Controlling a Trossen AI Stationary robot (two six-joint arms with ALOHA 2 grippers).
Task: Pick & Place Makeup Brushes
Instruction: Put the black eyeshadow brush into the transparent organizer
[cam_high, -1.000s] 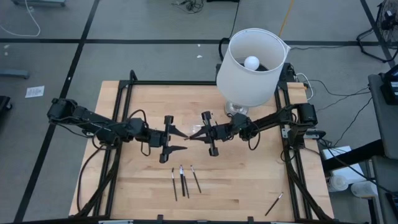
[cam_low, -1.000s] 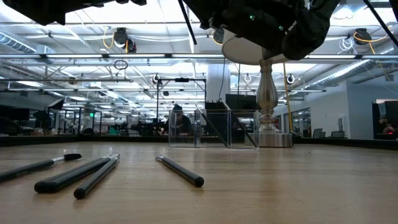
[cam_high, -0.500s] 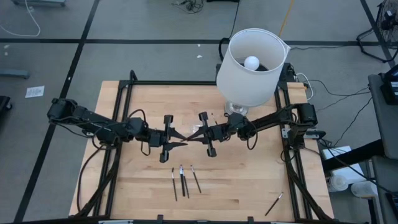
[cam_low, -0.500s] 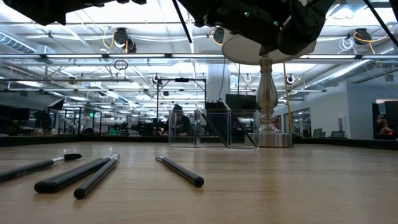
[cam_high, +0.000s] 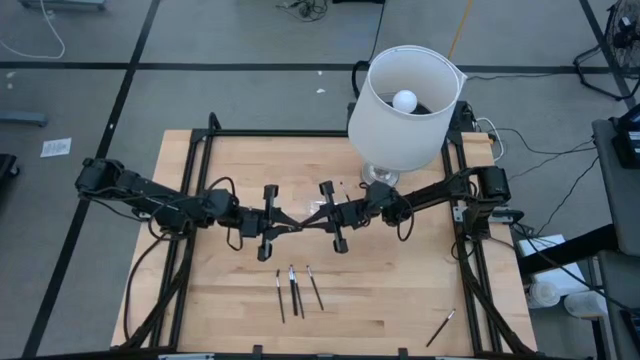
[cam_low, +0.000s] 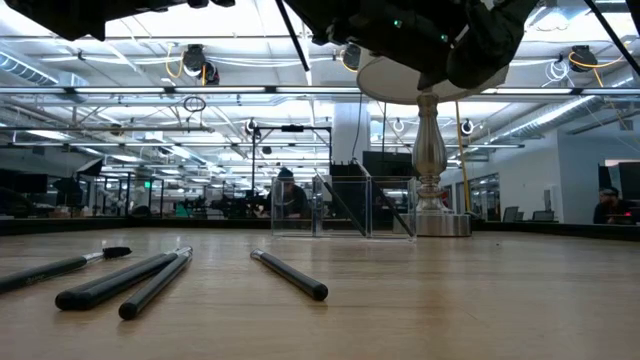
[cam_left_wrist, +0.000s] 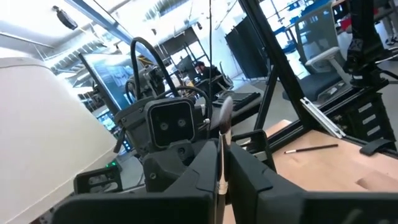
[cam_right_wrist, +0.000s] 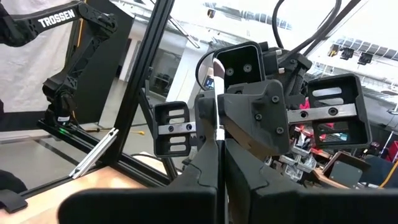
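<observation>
Since a second ago the left tool has drawn its fingers together, and they now pinch a makeup brush that the right tool also clamps. Both arms meet tip to tip above the middle of the worktop, raised off the wood. In the left wrist view the brush stands as a thin stick between that arm's dark fingers, its pale bristle head poking out beyond them toward the other arm's camera. The right wrist view shows the same stick squeezed between its own shut fingers, with the left arm's wrist right behind it.

Four more brushes lie side by side on the wood nearer the front edge, below the meeting point; two of them lie close together, though whether they touch I cannot tell, and the other two are set slightly apart, one on each side. From table height they show as dark rods lying flat. One further brush lies alone well off toward the front right corner.

A white lamp stands at the back right of the worktop.
</observation>
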